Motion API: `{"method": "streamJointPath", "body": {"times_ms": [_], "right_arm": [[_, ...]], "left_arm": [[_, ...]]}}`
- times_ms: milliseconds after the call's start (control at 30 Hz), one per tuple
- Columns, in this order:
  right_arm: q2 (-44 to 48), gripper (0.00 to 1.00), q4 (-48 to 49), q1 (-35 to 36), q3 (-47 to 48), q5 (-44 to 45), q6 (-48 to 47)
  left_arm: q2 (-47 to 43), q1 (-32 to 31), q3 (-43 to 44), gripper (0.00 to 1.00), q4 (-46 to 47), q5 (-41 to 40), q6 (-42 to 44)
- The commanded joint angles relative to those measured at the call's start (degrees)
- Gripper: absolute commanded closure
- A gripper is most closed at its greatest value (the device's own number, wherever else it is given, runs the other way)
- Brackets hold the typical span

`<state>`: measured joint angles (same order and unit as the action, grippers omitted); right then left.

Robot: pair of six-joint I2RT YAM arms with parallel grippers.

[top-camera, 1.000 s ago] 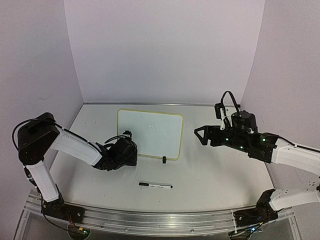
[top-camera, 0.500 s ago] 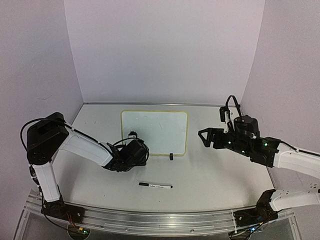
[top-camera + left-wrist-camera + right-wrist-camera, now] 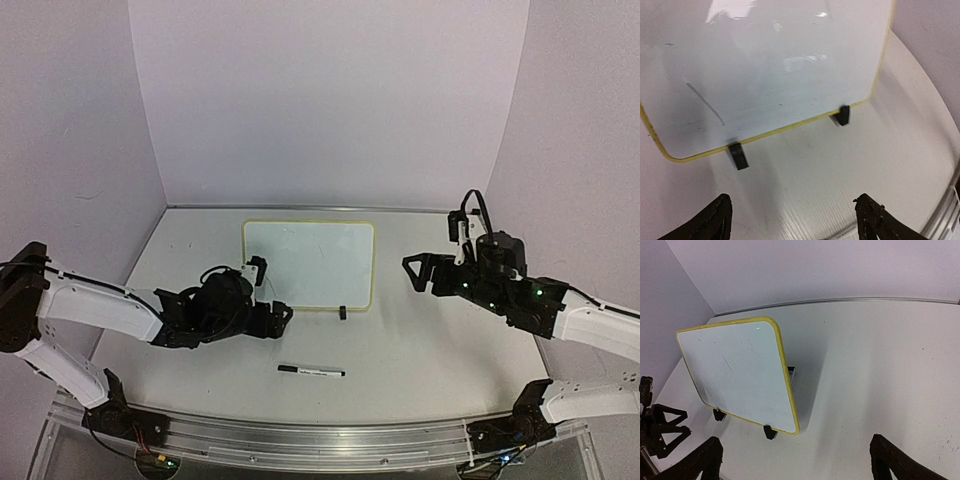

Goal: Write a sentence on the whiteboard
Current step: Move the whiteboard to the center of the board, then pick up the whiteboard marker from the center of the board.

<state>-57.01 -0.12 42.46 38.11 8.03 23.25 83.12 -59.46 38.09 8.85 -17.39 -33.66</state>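
The whiteboard point(image 3: 308, 262) stands tilted on two black clip feet at mid-table, white with a pale yellow rim. The sentence is not in view; the board's face point(image 3: 765, 65) carries only faint grey streaks. My left gripper point(image 3: 278, 318) hovers just in front of the board's lower left corner. It is open and holds nothing, with its jaws wide apart point(image 3: 792, 202). My right gripper point(image 3: 412, 273) is level with the board's right edge, a short way off. It too is open and empty point(image 3: 796, 441), and looks onto the board point(image 3: 737, 375).
A black-and-white marker point(image 3: 311, 371) lies flat on the table in front of the board, nearer the front rail point(image 3: 300, 440). Pale walls close in the left, back and right sides.
The left gripper, shut at the board's lower left corner a second ago, has opened and stayed close by. The board has shifted a little to the right. The right gripper has drifted slightly right.
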Motion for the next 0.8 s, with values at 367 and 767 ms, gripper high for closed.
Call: {"method": "streamJointPath", "body": {"times_ms": [367, 767], "right_arm": [[-1.8, 0.02, -0.9, -0.1, 2.2, -6.6, -1.8], [-2.2, 0.02, -1.4, -0.1, 2.5, -7.6, -1.0]], "left_arm": [[4.2, -0.1, 6.4, 0.18, -13.8, 30.5, 25.0], [10.5, 0.9, 7.4, 0.16, -12.7, 33.6, 27.3]]}}
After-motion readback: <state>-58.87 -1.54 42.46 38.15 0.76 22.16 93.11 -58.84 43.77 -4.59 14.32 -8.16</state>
